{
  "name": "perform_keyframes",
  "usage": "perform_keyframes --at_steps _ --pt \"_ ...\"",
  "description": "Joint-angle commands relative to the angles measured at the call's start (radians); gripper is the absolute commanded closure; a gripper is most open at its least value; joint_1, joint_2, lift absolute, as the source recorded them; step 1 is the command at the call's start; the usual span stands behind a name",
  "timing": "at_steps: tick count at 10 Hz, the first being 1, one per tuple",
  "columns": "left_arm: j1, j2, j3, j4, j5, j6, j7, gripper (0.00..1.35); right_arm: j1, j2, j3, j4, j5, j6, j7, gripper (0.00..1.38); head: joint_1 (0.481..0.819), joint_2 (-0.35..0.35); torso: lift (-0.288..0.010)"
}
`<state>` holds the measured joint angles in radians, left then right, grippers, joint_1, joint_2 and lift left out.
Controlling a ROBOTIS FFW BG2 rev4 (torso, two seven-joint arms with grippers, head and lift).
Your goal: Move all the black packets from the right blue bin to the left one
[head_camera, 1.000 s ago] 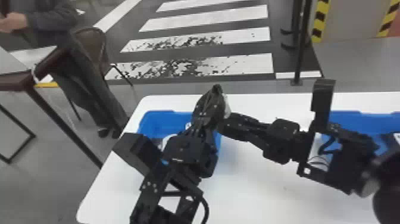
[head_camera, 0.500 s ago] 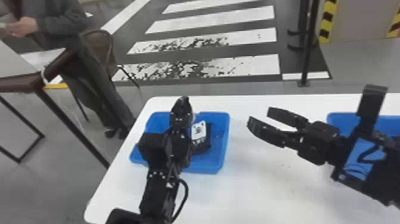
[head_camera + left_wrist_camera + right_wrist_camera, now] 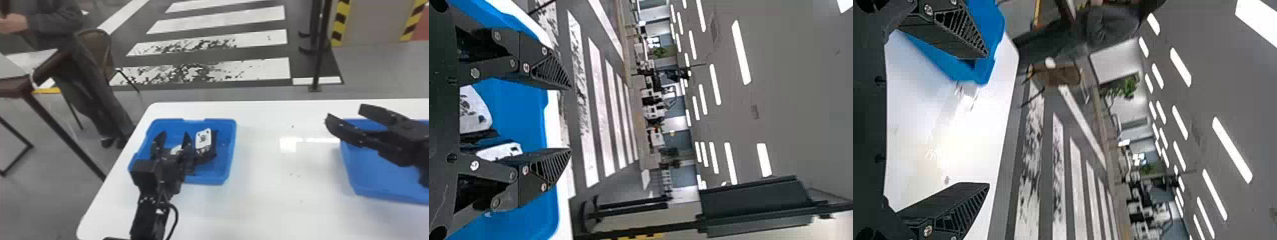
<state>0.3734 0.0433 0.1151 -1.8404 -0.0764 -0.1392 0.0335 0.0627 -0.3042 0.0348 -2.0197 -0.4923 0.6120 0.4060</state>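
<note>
In the head view, a white worktop (image 3: pixel 271 207) carries two blue bins, one left of centre and one at the right edge of the frame. The left pincer (image 3: pixel 173 135) reaches up from the lower left, over the left bin (image 3: pixel 226 169), its two black fingers spread well apart with nothing held between the tips. The left wrist view shows the same wide gap. Inside that bin, beside the pincer's right-hand finger as the head view has it, a black packet with a white label (image 3: pixel 203 140) leans at a slant; a second pale-labelled packet (image 3: pixel 176 149) shows partly between the fingers, much of it hidden. At the right of the frame the right pincer (image 3: pixel 344 113) points leftward, its fingers parted and holding nothing, its forward part over the far left corner of the right bin (image 3: pixel 348 166). Bare blue floor shows in that bin's visible part; the arm hides some of the rest. Beyond the worktop, white stripes (image 3: pixel 249 70) cross the dark floor, with a brown chair (image 3: pixel 94 46) at upper left and a dark post (image 3: pixel 320 57) at upper right.
</note>
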Motion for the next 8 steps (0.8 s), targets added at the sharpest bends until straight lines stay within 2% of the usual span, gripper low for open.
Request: perform_keyframes --at_steps 1,2,3,5,8 --pt "0.059 -0.017 -0.011 -0.063 0.086 -0.119 -0.006 0.18 0.026 0.014 -0.121 -0.051 0.109 0.188 -0.03 0.11 0.695 0.219 -0.14" --pt "0.095 -0.025 -0.033 -0.122 0.104 -0.148 -0.007 0.19 0.026 0.017 -0.164 -0.068 0.167 0.289 -0.058 0.11 0.695 0.158 -0.14" --pt "0.12 -0.019 -0.071 -0.159 0.142 -0.18 -0.007 0.19 0.026 0.023 -0.198 -0.1 0.229 0.384 -0.099 0.11 0.695 0.097 -0.14" --pt "0.142 -0.008 -0.121 -0.188 0.176 -0.219 -0.009 0.19 0.016 0.031 -0.222 -0.107 0.263 0.512 -0.196 0.12 0.695 -0.031 -0.14" --pt "0.162 -0.003 -0.129 -0.203 0.196 -0.244 -0.015 0.19 -0.09 0.031 -0.212 0.003 0.325 0.608 -0.265 0.11 0.695 -0.116 -0.14"
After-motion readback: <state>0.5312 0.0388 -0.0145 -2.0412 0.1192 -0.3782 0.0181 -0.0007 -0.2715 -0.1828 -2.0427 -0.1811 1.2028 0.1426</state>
